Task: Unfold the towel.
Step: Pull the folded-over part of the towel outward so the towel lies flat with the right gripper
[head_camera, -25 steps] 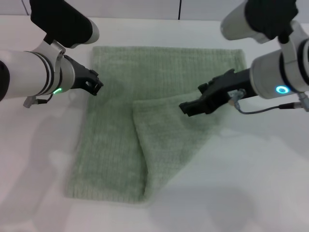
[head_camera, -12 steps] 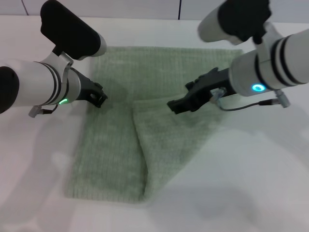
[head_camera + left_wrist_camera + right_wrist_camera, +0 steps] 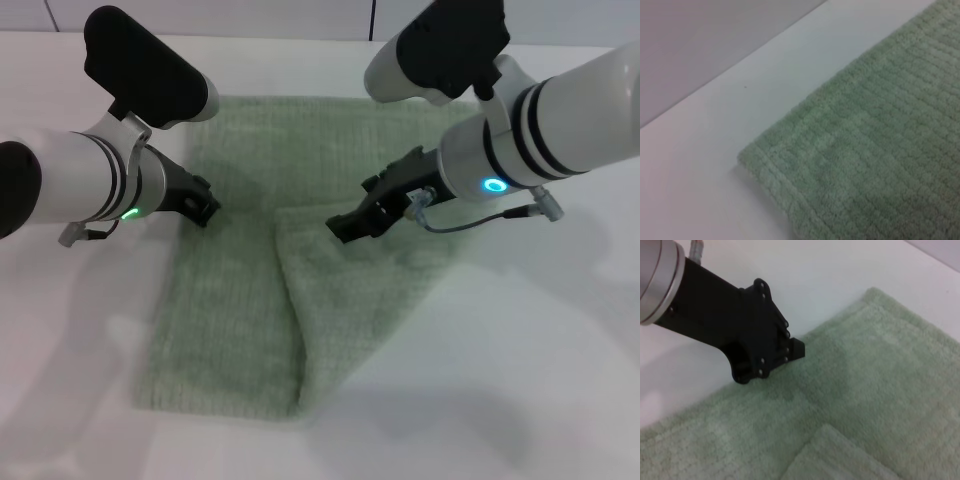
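Observation:
The pale sage-green towel (image 3: 240, 300) lies flat on the white table, with its right part folded over in a diagonal flap (image 3: 350, 290). My right gripper (image 3: 355, 208) is open and hovers just over the flap's upper edge, near its corner (image 3: 282, 215). My left gripper (image 3: 203, 205) is low at the towel's left edge. The right wrist view shows the left gripper (image 3: 762, 347) at the towel's border (image 3: 880, 365) and the flap's corner (image 3: 832, 455). The left wrist view shows a towel corner (image 3: 865, 170) on the table.
The white table (image 3: 520, 380) surrounds the towel on all sides. A grey wall (image 3: 700, 40) rises behind the table's far edge. Both forearms reach in from the sides.
My right gripper has moved left across the towel, from the flap's right side to near its upper corner. My left gripper has shifted slightly right and down onto the towel's edge.

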Available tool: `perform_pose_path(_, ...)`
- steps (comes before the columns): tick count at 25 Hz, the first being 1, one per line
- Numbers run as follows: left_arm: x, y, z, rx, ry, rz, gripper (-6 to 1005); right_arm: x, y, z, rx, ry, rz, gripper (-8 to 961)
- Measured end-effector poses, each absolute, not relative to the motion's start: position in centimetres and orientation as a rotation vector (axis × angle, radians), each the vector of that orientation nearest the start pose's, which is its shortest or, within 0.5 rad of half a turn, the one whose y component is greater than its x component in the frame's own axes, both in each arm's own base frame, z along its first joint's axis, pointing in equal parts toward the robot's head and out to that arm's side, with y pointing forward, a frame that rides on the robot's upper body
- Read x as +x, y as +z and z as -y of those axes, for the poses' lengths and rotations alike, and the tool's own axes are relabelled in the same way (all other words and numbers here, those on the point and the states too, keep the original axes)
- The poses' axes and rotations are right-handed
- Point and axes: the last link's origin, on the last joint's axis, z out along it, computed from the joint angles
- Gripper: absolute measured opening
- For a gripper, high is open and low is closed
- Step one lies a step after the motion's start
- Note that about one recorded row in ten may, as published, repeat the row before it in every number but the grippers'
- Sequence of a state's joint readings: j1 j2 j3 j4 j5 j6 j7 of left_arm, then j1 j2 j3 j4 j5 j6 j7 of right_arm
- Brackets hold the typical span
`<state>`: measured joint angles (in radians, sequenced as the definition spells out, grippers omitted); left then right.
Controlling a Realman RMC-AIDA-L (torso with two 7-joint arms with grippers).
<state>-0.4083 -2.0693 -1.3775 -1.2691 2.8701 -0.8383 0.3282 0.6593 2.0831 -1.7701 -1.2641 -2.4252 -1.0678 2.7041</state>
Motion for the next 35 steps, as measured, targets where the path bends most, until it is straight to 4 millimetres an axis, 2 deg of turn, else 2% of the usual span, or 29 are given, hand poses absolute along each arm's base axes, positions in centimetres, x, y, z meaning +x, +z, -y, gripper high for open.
perform_pose_path(12,-22.3,-4.0,-37.3,-2.233,0.353,0.635,11,10.9,-10.5,-36.0,-2.688,-0.185,-0.568,650)
perform_pose_path(35,-22.1,-4.3,-37.1,-2.246,0.364,0.627,18,10.8,-12.2,-36.4,-2.674,-0.129,-0.521,618)
